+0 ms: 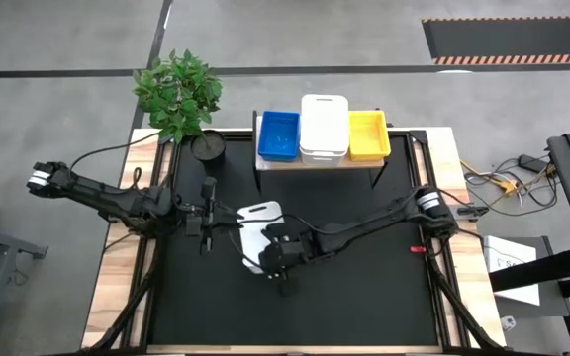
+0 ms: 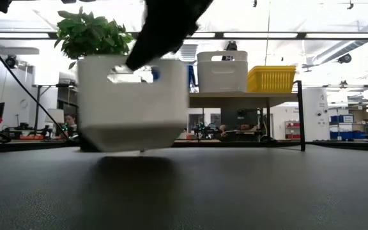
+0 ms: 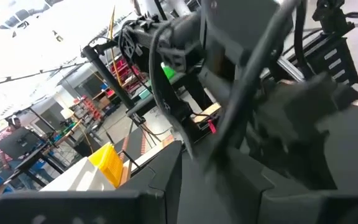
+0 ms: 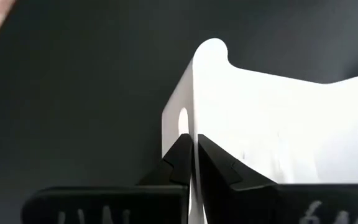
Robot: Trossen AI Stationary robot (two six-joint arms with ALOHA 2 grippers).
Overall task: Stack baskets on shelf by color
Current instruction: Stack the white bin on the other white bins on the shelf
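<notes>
A white basket (image 1: pixel 253 229) hangs just above the black mat near the table's middle, with my right gripper (image 4: pixel 192 146) shut on one of its walls. It fills the left of the low view (image 2: pixel 133 102). On the shelf (image 1: pixel 320 164) at the far edge rest a blue basket (image 1: pixel 278 134), a white basket stack (image 1: pixel 325 127) and a yellow basket (image 1: pixel 369 134), each on its bottom. My left gripper (image 1: pixel 207 220) waits just left of the held basket, apart from it. My right gripper pinches a wall of the white basket at its top rim (image 4: pixel 193 115), next to a handle hole, one finger on each face of the wall. The fingers slant down from the table's right. The basket hangs below them, clear of the mat, its shadow beneath it.
A black plant pot (image 1: pixel 208 148) with a leafy plant (image 1: pixel 178 91) stands at the far left beside the shelf. Bare black mat (image 1: pixel 364 297) lies toward the near edge and right. A small red object (image 1: pixel 419 249) lies near the right arm.
</notes>
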